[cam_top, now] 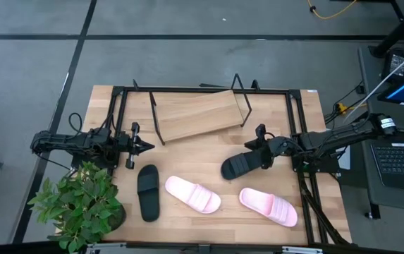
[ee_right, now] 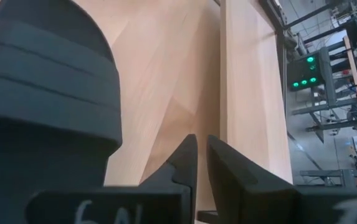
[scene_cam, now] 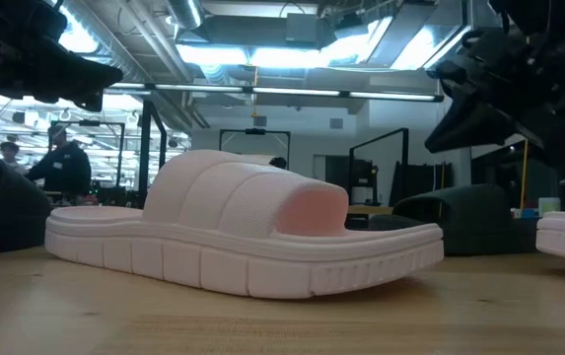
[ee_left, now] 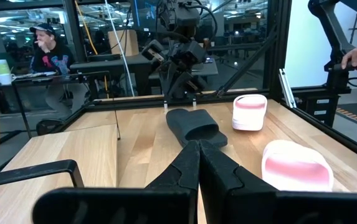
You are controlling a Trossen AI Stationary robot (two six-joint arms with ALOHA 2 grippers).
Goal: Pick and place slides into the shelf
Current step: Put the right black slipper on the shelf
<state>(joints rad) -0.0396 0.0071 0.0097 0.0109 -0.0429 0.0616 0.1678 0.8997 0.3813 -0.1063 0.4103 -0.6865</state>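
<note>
High view: shelf (cam_top: 200, 113) w/o slides, four on table (cam_top: 314, 212).

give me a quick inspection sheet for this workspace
surface: wood table inside a black frame
job's things: shelf holds no slides; black slide and two pink slides lie on the table; second black slide on the table below the right gripper
clutter: potted plant at the left front corner
grippers: right gripper nearly shut, holding nothing; left gripper shut, holding nothing
cables: yellow cable on the floor
surroundings: person seated; laptop
</note>
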